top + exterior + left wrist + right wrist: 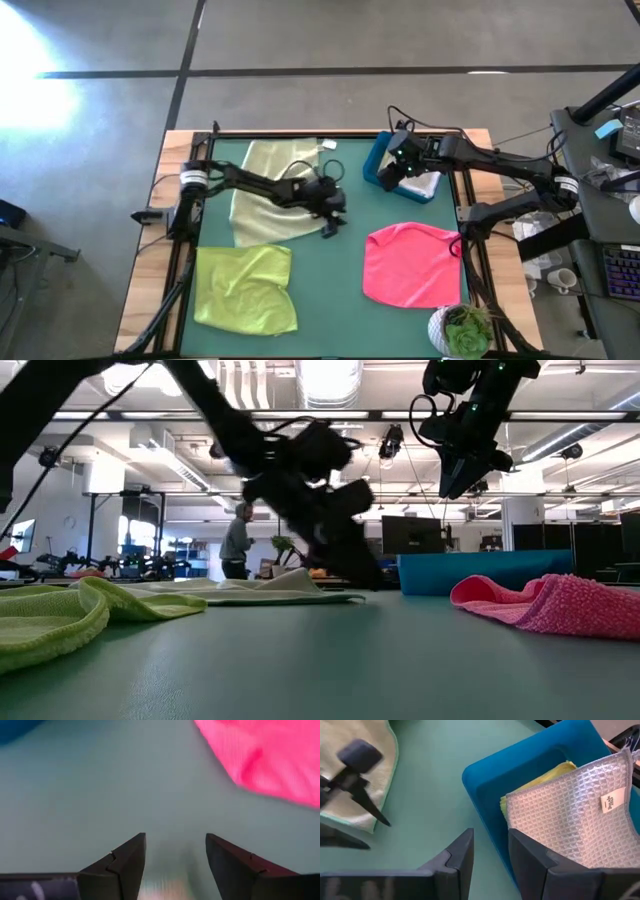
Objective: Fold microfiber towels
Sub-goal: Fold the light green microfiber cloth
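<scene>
On the green table mat, taking the mat's centre as the clock's hub in the high view, the lime green square microfiber towel lies rumpled at about eight o'clock, near the left front corner. Just behind it, at ten to eleven o'clock, the pale green microfiber towel is spread flat, its near edge touching the lime one. The dark left arm reaches across this pale cloth from nine o'clock.

The left gripper sits close to the hub, low over bare mat. Its fingers stand open with nothing between them, only mat showing in the gap, and the hot pink cloth is ahead of them in the left wrist view.

At four o'clock the hot pink square microfiber towel lies flat with a slightly bunched edge, well apart from the green cloths.

At one o'clock stands the blue rectangular plastic bin. Inside it the light grey waffle-weave microfiber towel with a small white label lies on top of the yellow microfiber towel.

The right gripper hangs above the bin's near wall; its fingers are partly open and empty, straddling the bin's rim in the right wrist view.

A potted green plant sits at four o'clock on the mat's front edge.
</scene>
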